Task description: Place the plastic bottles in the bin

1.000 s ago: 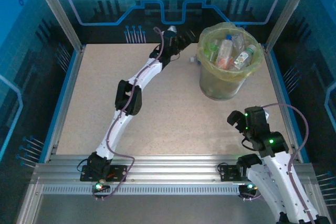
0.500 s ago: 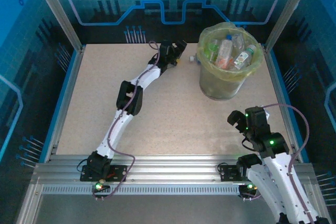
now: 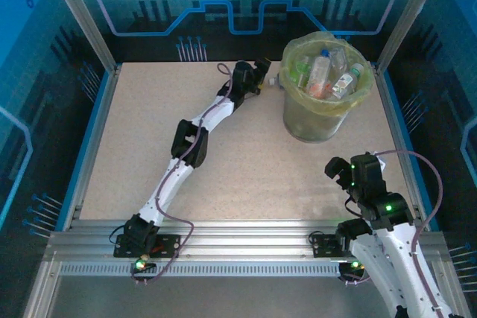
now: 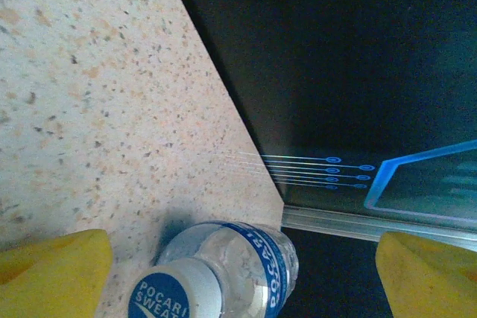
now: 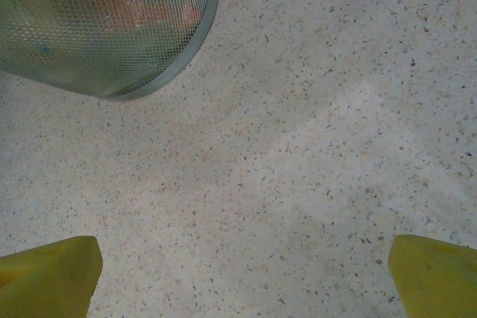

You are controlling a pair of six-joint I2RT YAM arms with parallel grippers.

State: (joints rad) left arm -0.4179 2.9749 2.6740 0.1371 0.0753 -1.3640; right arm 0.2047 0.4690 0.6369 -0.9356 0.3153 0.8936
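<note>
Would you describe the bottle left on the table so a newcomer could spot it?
Start at the bin in the far right corner of the table. Just left of it, a clear bottle sits in front of the open left gripper. The other bottles are in the bin; this one is outside, with a blue Pocari Sweat label.

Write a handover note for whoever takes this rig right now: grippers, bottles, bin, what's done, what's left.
Left gripper: open, short of a bottle at the table's far edge, just left of the bin; not gripped yet.
Right gripper: open, empty, over bare table near the bin's base.
Done: several bottles lie in the bin.
Left: close on this bottle, the one seen on the table, and drop it in.
</note>
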